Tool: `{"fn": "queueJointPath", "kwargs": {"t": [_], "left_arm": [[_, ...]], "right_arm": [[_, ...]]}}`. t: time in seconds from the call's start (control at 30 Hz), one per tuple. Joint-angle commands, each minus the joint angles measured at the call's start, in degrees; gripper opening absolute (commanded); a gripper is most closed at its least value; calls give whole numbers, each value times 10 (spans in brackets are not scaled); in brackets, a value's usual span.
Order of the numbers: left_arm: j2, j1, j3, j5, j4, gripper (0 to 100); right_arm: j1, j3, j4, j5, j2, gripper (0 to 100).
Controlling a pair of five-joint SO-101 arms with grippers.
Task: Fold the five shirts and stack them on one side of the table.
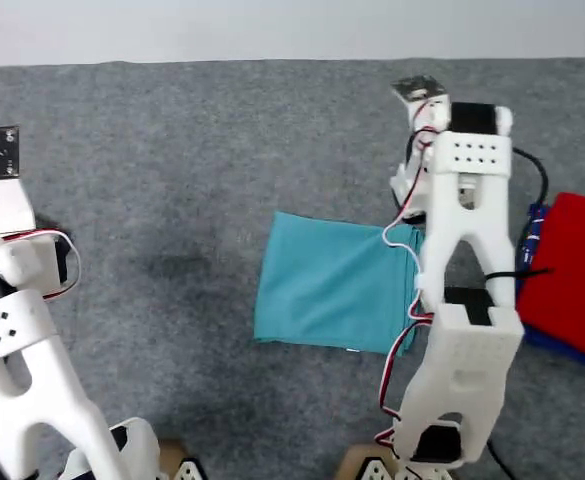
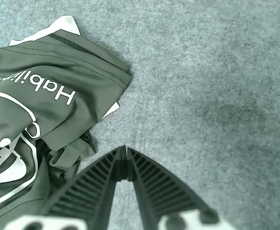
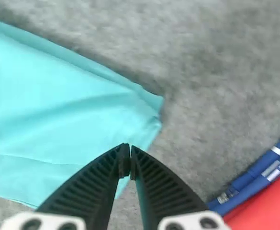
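Observation:
A teal shirt (image 1: 332,285) lies folded into a flat rectangle in the middle of the grey table. My right gripper (image 3: 126,160) is shut with nothing in it, just above the teal shirt (image 3: 58,110) near one corner. At the table's right edge a red shirt (image 1: 572,280) lies on a blue one (image 1: 535,228); both the blue (image 3: 259,177) and the red (image 3: 269,211) also appear in the right wrist view. My left gripper (image 2: 126,163) is shut and empty over bare table, beside a crumpled dark green shirt (image 2: 34,110) with white print.
A white cloth (image 2: 65,24) peeks out from under the dark shirt. The right arm (image 1: 467,300) stands over the teal shirt's right edge, the left arm (image 1: 12,320) at the table's left edge. Grey carpet-like table (image 1: 172,150) stretches between them.

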Motion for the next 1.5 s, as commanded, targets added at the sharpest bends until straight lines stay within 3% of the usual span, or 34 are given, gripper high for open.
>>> {"fn": "queueJointPath", "kwargs": {"t": [0.0, 0.53, 0.7, 1.0, 1.13, 1.27, 1.47], "left_arm": [[-16, 2, -17, -4, 0, 5], [-16, 1, -17, -5, 0, 5], [-15, 2, -17, -5, -1, 5], [-14, 2, -17, -5, -1, 5], [-15, 2, -17, -5, -1, 5], [-16, 2, -17, -5, -1, 5], [-16, -1, -18, -11, 3, 5]], "right_arm": [[-28, -14, 14, -9, -12, 9], [106, -16, -41, 27, 155, 9], [99, -17, -12, 24, 124, 9], [10, -15, 20, -4, -12, 9], [-16, -13, 13, -5, 5, 9], [-6, -13, -10, -4, 79, 9], [76, -16, -38, 0, 174, 9]]}}
